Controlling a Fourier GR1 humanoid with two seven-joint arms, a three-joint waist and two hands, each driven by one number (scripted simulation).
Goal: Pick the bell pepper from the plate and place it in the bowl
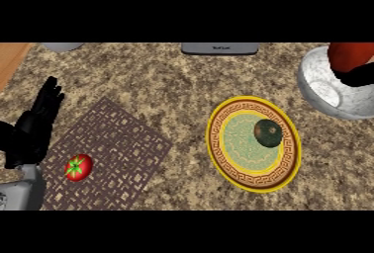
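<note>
1. Though cut off by the view's right edge, shows as black fingers at upper right: right hand [359, 75], curled round the lower side of the red bell pepper [349, 53] and gripping it.
2. Held over the opening of the white marbled bowl [321, 89], within the outline of its rim; cannot tell whether touching the bowl's inside.
3. Lying down-left of the bowl and apart from it on the speckled counter [161, 84]: yellow-rimmed plate [219, 148], bearing only a dark green round fruit [268, 133] on its upper right part.
4. Resting at the left edge: left hand [36, 123], open, fingers straight and pointing up, holding nothing.
5. Spread between that hand and the plate: brown patterned mat [124, 148], with a red tomato [79, 167] on its left part, just beside the left forearm.
6. Along the top edge: grey appliance [219, 48] in the middle, grey rounded object [62, 47] toward the left.
</note>
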